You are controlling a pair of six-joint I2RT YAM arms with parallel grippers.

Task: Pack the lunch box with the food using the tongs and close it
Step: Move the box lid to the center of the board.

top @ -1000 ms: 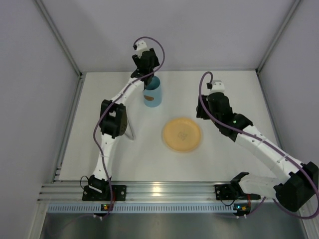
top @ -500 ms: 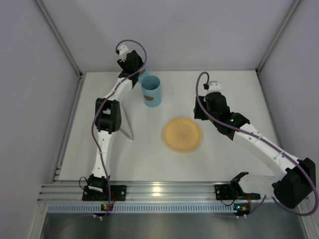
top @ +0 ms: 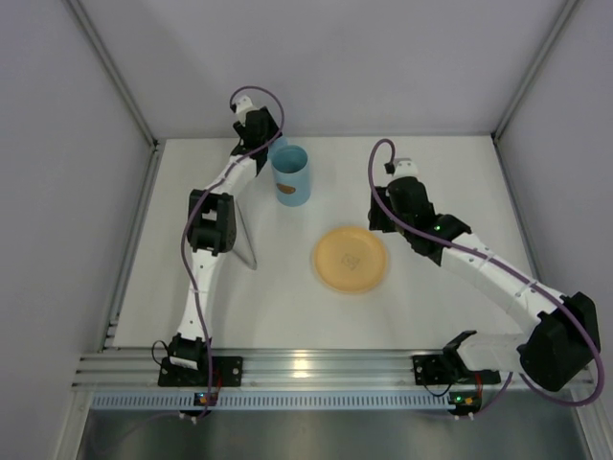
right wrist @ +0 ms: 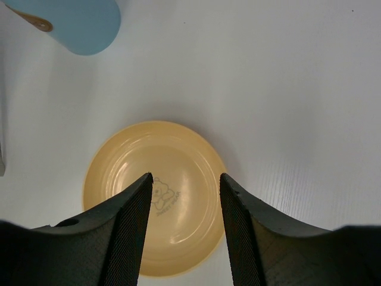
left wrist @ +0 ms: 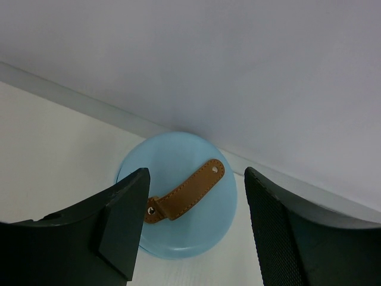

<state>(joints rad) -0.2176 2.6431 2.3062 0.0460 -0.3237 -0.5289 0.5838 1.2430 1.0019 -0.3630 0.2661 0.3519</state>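
The light blue lunch box stands upright at the back of the table; its side also shows in the right wrist view. Its round blue lid, with a brown strap, lies flat by the back wall. My left gripper hangs open over the lid, a finger on each side, not touching it. The thin metal tongs lie on the table beside the left arm. My right gripper is open and empty above the yellow-orange plate. No food is in view.
The plate sits bare at the table's middle. Grey walls close in the back and both sides, with the lid close against the back one. The left arm stretches far back along the left side.
My left gripper left its place over the lunch box and swung left and down, now hanging over the lid. The right gripper drifted a little left and down, still open.
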